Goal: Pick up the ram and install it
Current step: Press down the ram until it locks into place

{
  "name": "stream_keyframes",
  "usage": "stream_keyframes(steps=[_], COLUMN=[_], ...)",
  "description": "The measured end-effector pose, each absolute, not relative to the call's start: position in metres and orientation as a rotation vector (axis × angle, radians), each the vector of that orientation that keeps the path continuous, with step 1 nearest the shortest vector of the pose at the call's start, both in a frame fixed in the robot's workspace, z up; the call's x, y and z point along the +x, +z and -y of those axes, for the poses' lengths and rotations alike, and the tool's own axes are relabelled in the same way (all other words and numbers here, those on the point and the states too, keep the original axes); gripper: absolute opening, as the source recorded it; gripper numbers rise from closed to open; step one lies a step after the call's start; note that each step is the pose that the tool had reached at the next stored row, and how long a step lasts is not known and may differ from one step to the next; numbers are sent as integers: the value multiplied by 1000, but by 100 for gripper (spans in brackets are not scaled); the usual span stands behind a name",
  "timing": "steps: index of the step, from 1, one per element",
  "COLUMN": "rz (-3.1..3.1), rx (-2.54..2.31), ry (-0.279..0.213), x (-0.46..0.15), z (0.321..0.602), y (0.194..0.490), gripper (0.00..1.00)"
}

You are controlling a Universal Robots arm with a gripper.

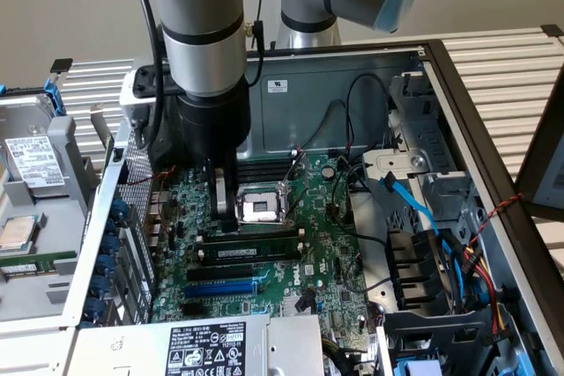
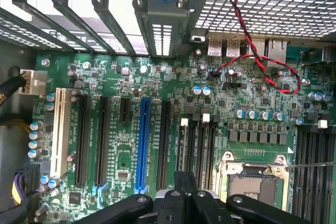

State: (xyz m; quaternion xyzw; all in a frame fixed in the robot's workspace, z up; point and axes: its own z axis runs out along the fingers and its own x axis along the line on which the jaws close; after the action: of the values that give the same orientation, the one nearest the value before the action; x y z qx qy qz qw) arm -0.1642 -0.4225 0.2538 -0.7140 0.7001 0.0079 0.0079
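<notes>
The arm point(image 1: 203, 24) reaches down into an open computer case point(image 1: 449, 85) that lies on its side. The hand point(image 1: 226, 209) hangs low over the motherboard point(image 1: 326, 253), at the edge of the CPU socket point(image 1: 264, 207) on the exterior view's left.

In the wrist view the hand point(image 2: 185, 182) has its fingers point(image 2: 181, 182) pressed together, with nothing pinched between them. The socket point(image 2: 254, 184) sits just beside them.

The ram point(image 1: 251, 237) appears to stand on edge in the long slot of its bank farthest from the socket, just below the fingertips in the exterior view and apart from them. It runs parallel to the two black slots and the blue slot point(image 1: 220, 289) beyond it. Its dark face and thin green top edge show. Whether its ends are clipped down I cannot tell.

In the wrist view the blue slot point(image 2: 142, 145) runs toward the rear brackets, and a twisted red and black wire point(image 2: 247, 40) loops over the board near the rear ports.
</notes>
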Motion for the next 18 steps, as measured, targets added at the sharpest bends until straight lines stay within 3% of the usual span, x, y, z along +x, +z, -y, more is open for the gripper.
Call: stream_keyframes(steps=[18], rz=[-2187], rx=[-2232], ry=[29], x=[-130], z=[426], y=[255], gripper=[11])
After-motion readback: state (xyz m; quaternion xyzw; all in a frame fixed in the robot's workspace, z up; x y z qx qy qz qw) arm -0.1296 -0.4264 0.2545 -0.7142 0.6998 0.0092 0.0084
